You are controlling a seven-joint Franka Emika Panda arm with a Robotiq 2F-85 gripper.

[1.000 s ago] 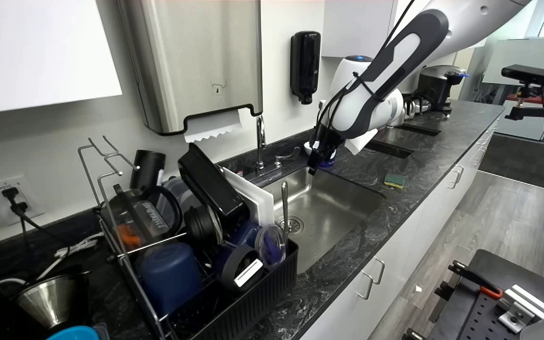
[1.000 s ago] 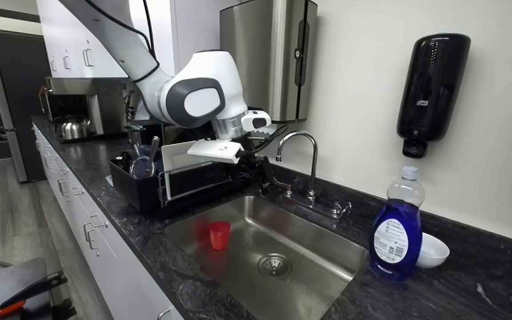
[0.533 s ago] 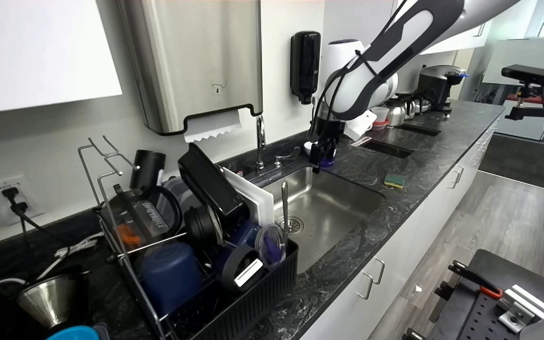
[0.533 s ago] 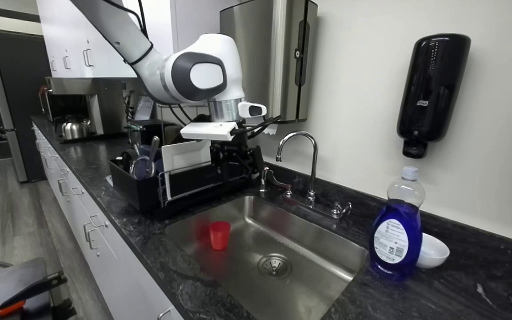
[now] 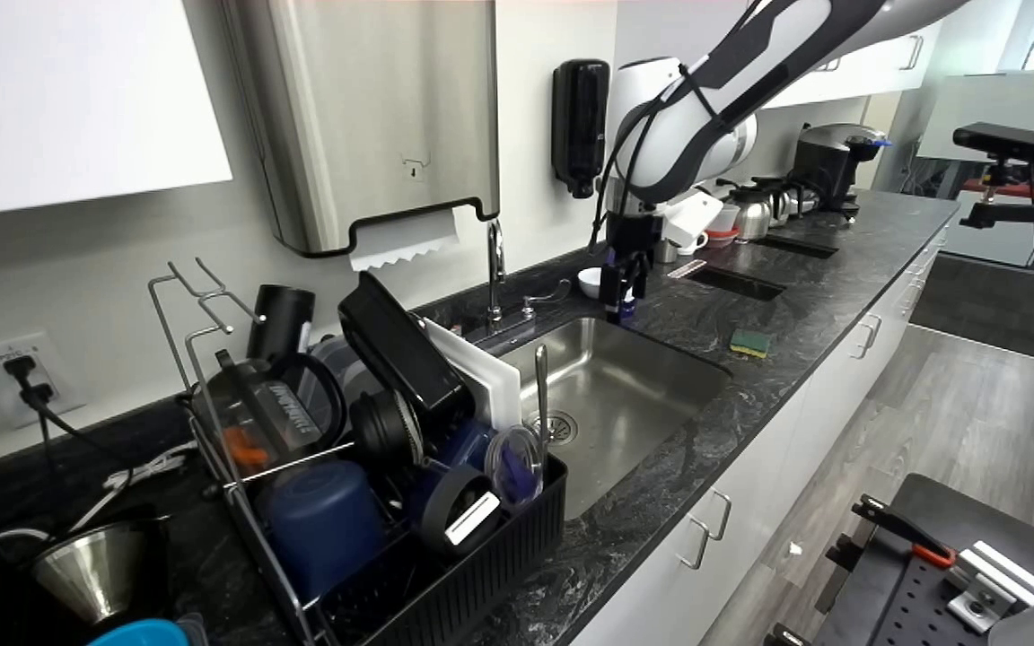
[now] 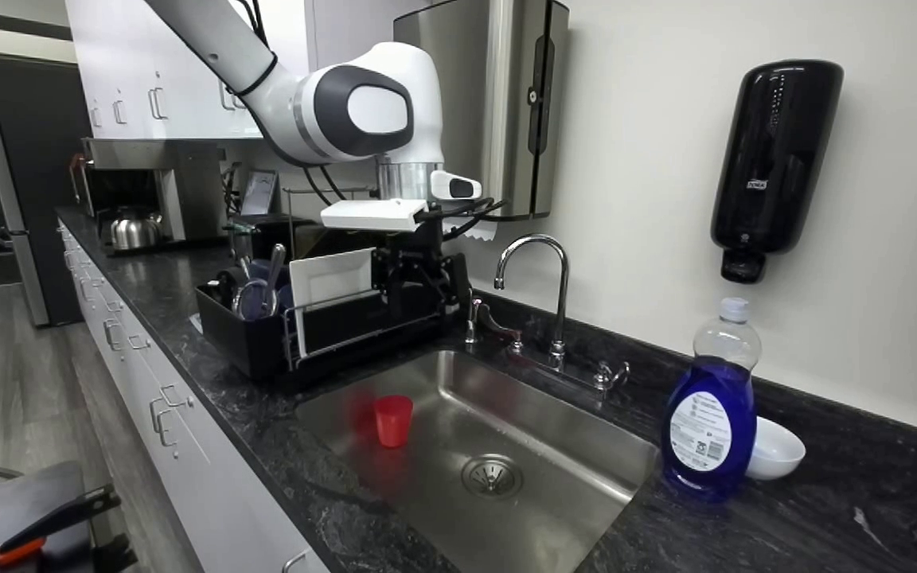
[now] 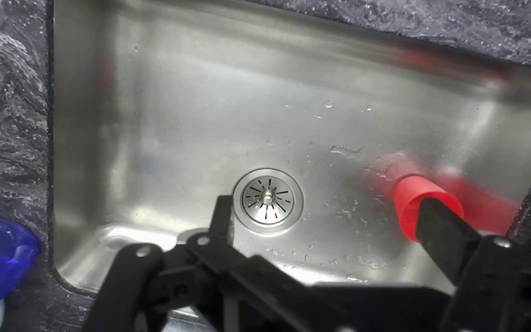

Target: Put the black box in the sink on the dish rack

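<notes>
A black rectangular box (image 5: 405, 350) leans tilted in the dish rack (image 5: 517, 538), beside a white board (image 5: 486, 381), in an exterior view. It does not show in the wrist view. The steel sink (image 6: 562, 509) holds a red cup (image 6: 393, 420) and no black box. My gripper (image 7: 326, 210) is open and empty, pointing down above the sink. Its jaws stand wide apart in the wrist view, one in front of the red cup (image 7: 408, 198), the other near the drain (image 7: 268, 200). The gripper also shows in both exterior views (image 5: 622, 292) (image 6: 431, 294).
A faucet (image 6: 562, 302) rises behind the sink. A blue soap bottle (image 6: 709, 414) and a white bowl (image 6: 777, 450) stand beside the sink. A green sponge (image 5: 749, 343) lies on the counter. A paper towel dispenser (image 5: 382, 117) hangs above.
The arm has risen, and my gripper has turned from tilted to pointing nearly straight down. The black box, the rack and the red cup have not moved.
</notes>
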